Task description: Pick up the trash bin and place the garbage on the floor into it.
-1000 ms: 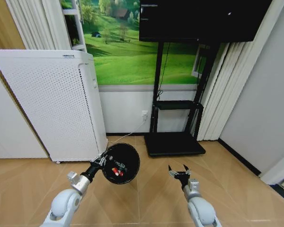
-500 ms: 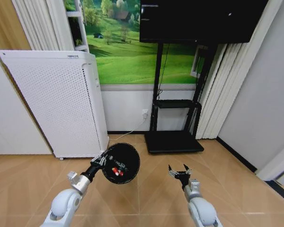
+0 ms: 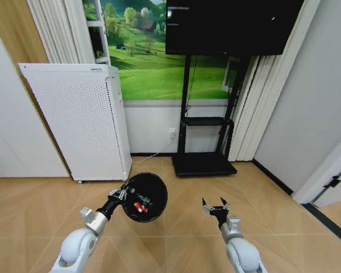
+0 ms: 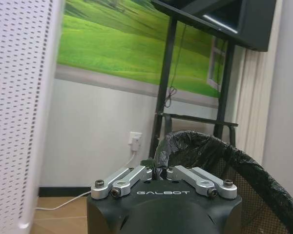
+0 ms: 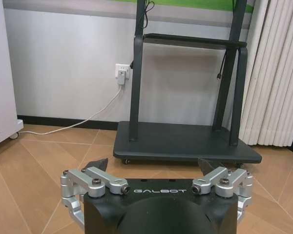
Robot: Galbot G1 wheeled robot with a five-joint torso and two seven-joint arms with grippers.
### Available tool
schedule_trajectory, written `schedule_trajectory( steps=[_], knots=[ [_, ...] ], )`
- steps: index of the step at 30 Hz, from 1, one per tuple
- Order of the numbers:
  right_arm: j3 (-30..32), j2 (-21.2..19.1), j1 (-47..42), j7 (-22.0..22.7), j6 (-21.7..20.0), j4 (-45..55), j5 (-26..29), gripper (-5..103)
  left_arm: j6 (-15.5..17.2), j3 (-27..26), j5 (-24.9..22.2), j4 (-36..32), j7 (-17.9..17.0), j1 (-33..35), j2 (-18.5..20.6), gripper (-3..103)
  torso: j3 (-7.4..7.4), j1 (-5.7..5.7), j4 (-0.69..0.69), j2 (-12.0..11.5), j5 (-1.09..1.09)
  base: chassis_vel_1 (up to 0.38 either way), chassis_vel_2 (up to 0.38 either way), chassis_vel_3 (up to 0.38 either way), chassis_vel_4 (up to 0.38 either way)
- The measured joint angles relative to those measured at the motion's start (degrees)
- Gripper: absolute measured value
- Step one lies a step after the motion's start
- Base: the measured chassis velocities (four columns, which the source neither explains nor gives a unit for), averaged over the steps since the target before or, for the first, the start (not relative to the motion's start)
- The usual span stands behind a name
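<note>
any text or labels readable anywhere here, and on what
"GALBOT" on the housing of the left gripper, which grips the rim of the trash bin.
"GALBOT" on the housing of the right gripper, open above the floor.
A small dark mark at the top front of the white perforated cabinet: too small to read.
A white label patch inside the trash bin: unreadable.

Open wooden floor (image 3: 187,187) ahead of the right gripper (image 3: 215,207), fingers spread and empty, up to the black TV stand base (image 3: 203,164) at the wall. To the left, blocked by the white perforated cabinet (image 3: 79,119). Between them, the trash bin (image 3: 145,196) clamped at its rim by the left gripper (image 3: 118,195).
</note>
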Motion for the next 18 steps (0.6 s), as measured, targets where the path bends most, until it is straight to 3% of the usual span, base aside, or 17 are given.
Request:
schedule_trajectory(
  steps=[5,14,16,18],
  knots=[
    [-0.3,0.3,0.0,0.0,-0.3,0.0,0.0,100,0.5,-2.7,0.5,-1.7,-6.5,3.6,-3.2,7,0.02,0.01,0.01,0.0,0.00,0.019,-0.030,-0.034,0.024],
    [-0.6,0.6,0.0,0.0,-0.4,0.0,-0.2,100,0.6,-6.8,-0.6,-2.7,-11.1,6.1,-6.2,7,0.02,0.01,0.02,0.0,0.00,-0.008,0.008,0.013,-0.005],
    [-1.0,0.9,0.0,0.0,-0.5,0.0,-0.7,100,0.9,-11.0,-2.9,-2.9,-15.0,8.0,-9.2,7,0.01,0.01,0.01,0.0,0.00,0.000,0.000,0.000,0.000],
    [-1.3,0.9,0.0,0.0,-0.9,0.0,-0.8,100,1.2,-12.8,-5.1,-2.7,-16.8,9.1,-10.8,7,0.01,0.01,0.01,0.0,0.00,0.000,0.000,0.000,0.000]
  ],
)
